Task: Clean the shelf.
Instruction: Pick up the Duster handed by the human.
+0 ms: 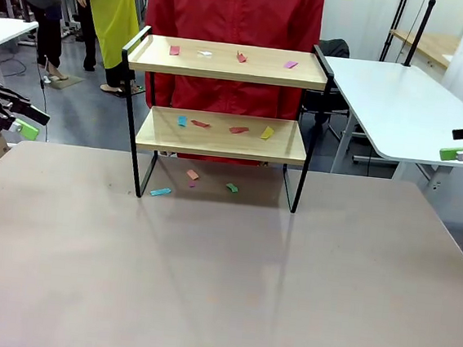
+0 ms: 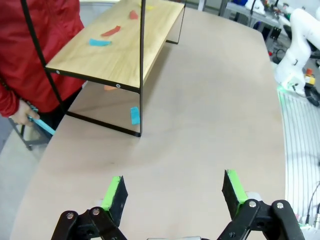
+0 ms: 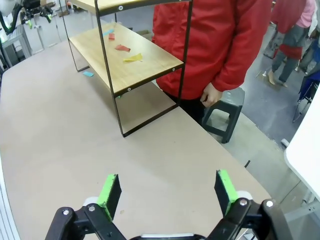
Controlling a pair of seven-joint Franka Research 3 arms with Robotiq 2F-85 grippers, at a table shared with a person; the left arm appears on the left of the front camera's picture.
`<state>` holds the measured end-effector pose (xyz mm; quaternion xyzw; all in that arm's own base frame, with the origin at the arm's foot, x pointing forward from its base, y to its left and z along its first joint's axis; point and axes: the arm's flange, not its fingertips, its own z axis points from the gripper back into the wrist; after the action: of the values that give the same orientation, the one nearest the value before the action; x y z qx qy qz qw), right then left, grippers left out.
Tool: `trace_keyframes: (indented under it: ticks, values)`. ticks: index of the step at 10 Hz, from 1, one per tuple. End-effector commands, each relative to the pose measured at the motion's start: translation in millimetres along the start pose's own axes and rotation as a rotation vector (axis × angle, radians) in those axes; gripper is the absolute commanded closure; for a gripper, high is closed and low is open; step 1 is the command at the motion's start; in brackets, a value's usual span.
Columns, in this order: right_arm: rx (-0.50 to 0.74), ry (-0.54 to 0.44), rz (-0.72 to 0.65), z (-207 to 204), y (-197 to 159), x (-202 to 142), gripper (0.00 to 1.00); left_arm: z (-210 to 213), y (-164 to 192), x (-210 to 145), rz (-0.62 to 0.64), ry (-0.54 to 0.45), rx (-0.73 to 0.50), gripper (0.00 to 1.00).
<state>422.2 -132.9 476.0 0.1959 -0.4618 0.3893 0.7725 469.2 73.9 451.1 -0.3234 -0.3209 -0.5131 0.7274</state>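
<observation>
While left tool [image 2: 173, 184] and right tool [image 3: 169, 186] hang wide open, empty, we see zero progress: scraps [image 1: 237, 130] on both shelf [image 1: 161, 134] boards + surface [image 1: 222, 271].

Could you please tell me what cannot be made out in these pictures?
Left wrist view: blue thing in the person's hand, half hidden by it, unidentifiable.
Right wrist view: top board of the shelf cut off by the upper edge.
Front view: pale scrap on the top board, too small to identify.
</observation>
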Motion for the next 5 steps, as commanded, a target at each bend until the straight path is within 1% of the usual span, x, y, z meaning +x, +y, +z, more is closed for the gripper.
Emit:
trace_keyframes:
  ticks: [1,3,4,5]
  values:
    - [0.052,-0.071,0.018,-8.4,-44.3,-13.5,0.00,0.0,34.6,-13.8,0.011,-0.129,-0.055,0.00]
    - [0.160,-0.147,0.030,-22.8,-76.7,-30.0,0.00,-0.8,58.6,-31.9,-0.048,-0.254,-0.075,0.00]
    - [0.154,-0.183,0.044,-30.3,-94.4,-39.7,0.00,-3.7,75.3,-44.4,-0.068,-0.320,-0.092,0.00]
    - [0.150,-0.204,0.060,-38.3,-108.3,-47.9,0.00,-5.2,90.3,-53.5,-0.084,-0.366,-0.100,0.00]
